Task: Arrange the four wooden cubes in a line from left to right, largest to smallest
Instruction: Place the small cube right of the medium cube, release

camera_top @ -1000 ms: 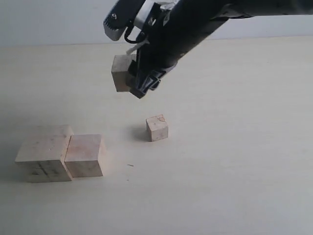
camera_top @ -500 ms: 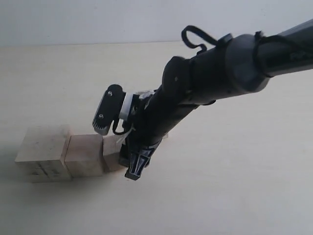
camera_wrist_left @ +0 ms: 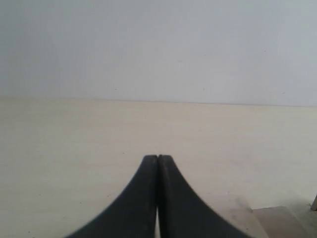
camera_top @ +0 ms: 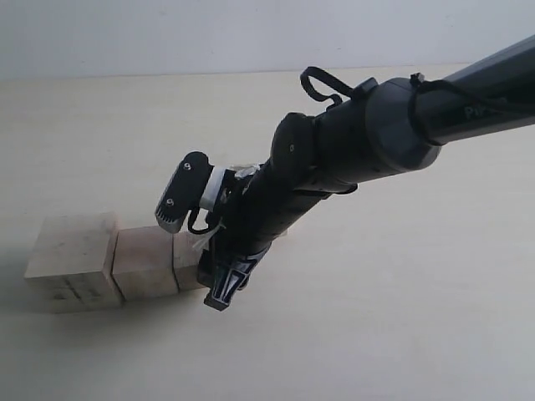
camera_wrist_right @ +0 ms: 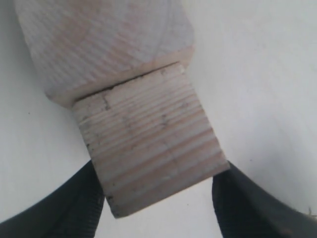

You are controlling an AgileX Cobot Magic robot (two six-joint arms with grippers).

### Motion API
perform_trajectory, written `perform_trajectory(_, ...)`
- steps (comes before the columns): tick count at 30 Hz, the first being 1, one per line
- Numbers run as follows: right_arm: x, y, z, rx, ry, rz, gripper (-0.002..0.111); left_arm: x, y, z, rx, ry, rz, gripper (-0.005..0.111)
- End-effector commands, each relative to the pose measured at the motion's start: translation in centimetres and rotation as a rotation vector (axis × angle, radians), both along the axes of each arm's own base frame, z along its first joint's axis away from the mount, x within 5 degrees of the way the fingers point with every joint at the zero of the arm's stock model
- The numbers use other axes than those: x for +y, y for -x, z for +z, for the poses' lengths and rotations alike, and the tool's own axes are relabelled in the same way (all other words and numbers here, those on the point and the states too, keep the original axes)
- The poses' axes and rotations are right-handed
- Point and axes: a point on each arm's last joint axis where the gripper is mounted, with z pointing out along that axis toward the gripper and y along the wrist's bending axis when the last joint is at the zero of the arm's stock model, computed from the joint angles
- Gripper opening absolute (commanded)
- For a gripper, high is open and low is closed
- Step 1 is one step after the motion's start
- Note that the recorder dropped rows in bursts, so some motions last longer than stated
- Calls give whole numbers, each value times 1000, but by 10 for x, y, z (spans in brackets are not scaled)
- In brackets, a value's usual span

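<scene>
Three pale wooden cubes stand in a touching row at the left of the exterior view: the largest cube (camera_top: 69, 257), the second cube (camera_top: 143, 262) and the third cube (camera_top: 187, 264). My right gripper (camera_top: 206, 277) reaches down from the right and is shut on the third cube (camera_wrist_right: 153, 153), which rests on the table against the second cube (camera_wrist_right: 104, 44). The black arm hides the smallest cube. My left gripper (camera_wrist_left: 158, 157) is shut with nothing in it, above bare table, and is out of the exterior view.
The pale table (camera_top: 401, 317) stretches wide to the right and front of the row. A pale wall (camera_top: 251, 33) runs behind it. A wooden corner (camera_wrist_left: 275, 220) shows at the edge of the left wrist view.
My right arm came down from above the table with the third cube and set it against the second cube. It now covers the smallest cube.
</scene>
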Motion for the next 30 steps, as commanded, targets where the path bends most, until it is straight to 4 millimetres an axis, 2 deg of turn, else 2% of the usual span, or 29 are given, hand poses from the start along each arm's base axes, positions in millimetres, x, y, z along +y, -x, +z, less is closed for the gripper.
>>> perform_trajectory(1, 5, 9, -6, 21, 13, 28, 0, 1, 0, 1, -16, 2, 6, 0)
perform_trajectory(9, 9, 17, -6, 35, 15, 42, 0, 1, 0, 1, -16, 2, 6, 0)
perform_trajectory(17, 11, 13, -5, 62, -23, -110, 4, 1, 0, 1, -16, 2, 6, 0)
perform_trajectory(22, 11, 13, -4, 68, -25, -125, 19, 1, 0, 1, -16, 2, 6, 0)
perform_trajectory(23, 11, 13, -4, 68, -25, -125, 27, 1, 0, 1, -16, 2, 6, 0)
perform_trajectory(30, 11, 14, -3, 73, -23, -114, 55, 1, 0, 1, -16, 2, 6, 0)
